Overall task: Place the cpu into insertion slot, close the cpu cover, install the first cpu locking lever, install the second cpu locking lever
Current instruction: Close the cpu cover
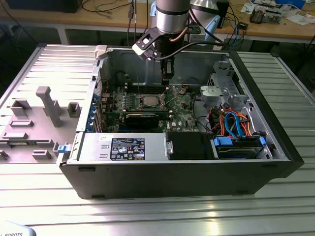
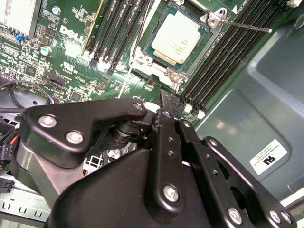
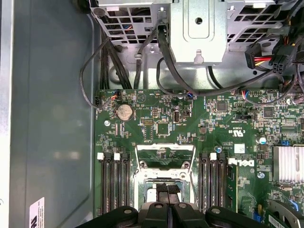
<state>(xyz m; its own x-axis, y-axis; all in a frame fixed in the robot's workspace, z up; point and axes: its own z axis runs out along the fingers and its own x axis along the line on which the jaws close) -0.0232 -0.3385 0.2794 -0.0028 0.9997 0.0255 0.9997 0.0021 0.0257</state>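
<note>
Hovering closed and empty, the claw (image 2: 169, 100) is just beside the cpu (image 2: 178, 40) lying in its socket (image 2: 141, 59).

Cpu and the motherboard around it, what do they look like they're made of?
The cpu: its top looks like metal, silvery-grey and matte with a soft sheen, possibly plated. The motherboard: it looks like rigid circuit laminate under a glossy green coating, judging by its white printing and soldered parts.

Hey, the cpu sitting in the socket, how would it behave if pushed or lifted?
The cpu looks stiff and probably light: a small flat chip. Its smooth metal top likely offers little grip. Seated in the socket, it probably won't slide sideways.
</note>
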